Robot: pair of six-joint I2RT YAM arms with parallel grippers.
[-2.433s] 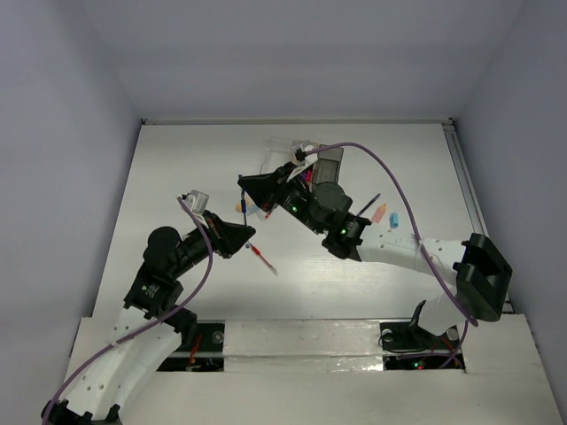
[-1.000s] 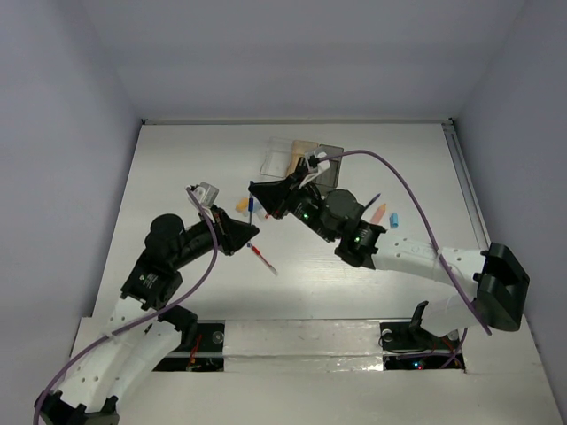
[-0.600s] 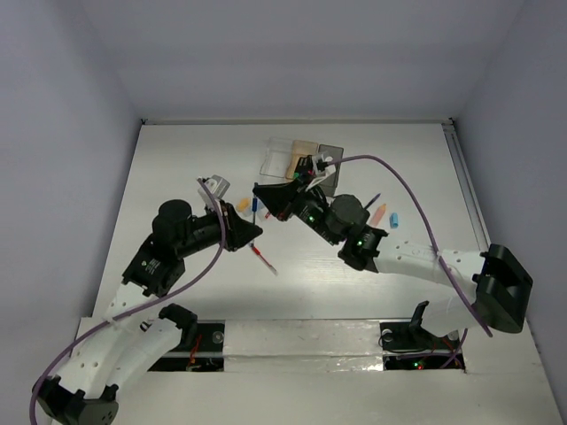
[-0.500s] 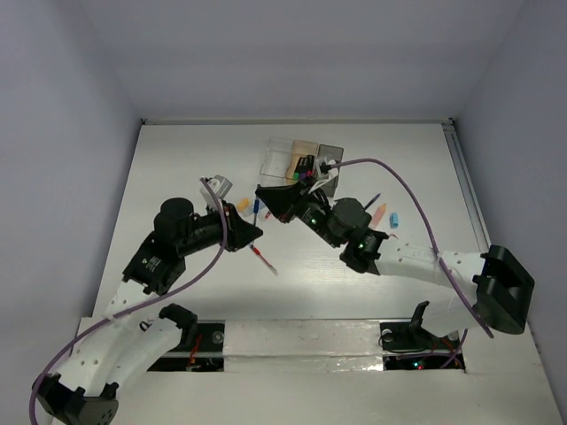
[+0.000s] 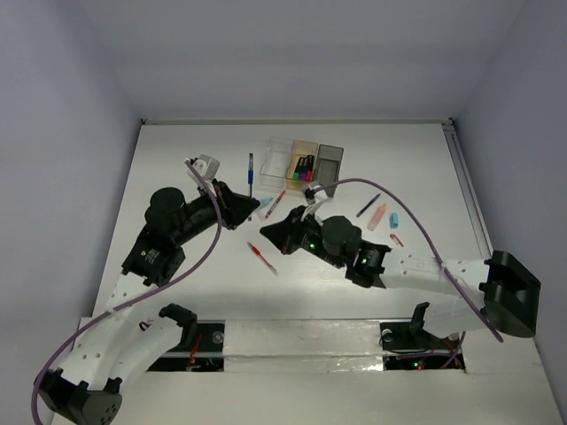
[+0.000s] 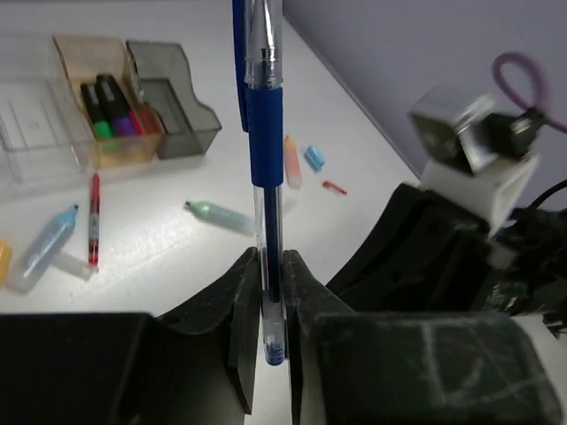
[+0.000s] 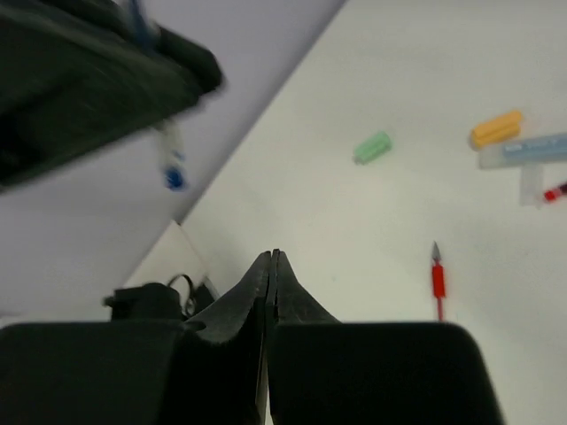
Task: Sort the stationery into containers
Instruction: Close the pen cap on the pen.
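Observation:
My left gripper (image 5: 251, 205) (image 6: 268, 266) is shut on a blue pen (image 6: 263, 133), which sticks out past the fingertips toward the boxes (image 5: 251, 168). The clear box (image 5: 280, 158), the tan-orange box (image 5: 304, 156) with green, purple and pink markers in it, and the dark grey box (image 5: 330, 159) stand in a row at the back. My right gripper (image 5: 266, 232) (image 7: 270, 257) is shut and empty, well above the table. A red pen (image 5: 262, 258) (image 7: 437, 282) lies beside it.
Loose pieces lie on the table. A second red pen (image 6: 93, 232) and a light-blue marker (image 6: 44, 248) lie near the boxes, a pale green piece (image 6: 217, 215) beside them. An orange piece (image 5: 379, 215), a light-blue piece (image 5: 394, 220), a dark pen (image 5: 368, 205) lie at right.
My right gripper has drawn back from the boxes toward the near side and come down some. My left gripper has swung toward the far side with the blue pen.

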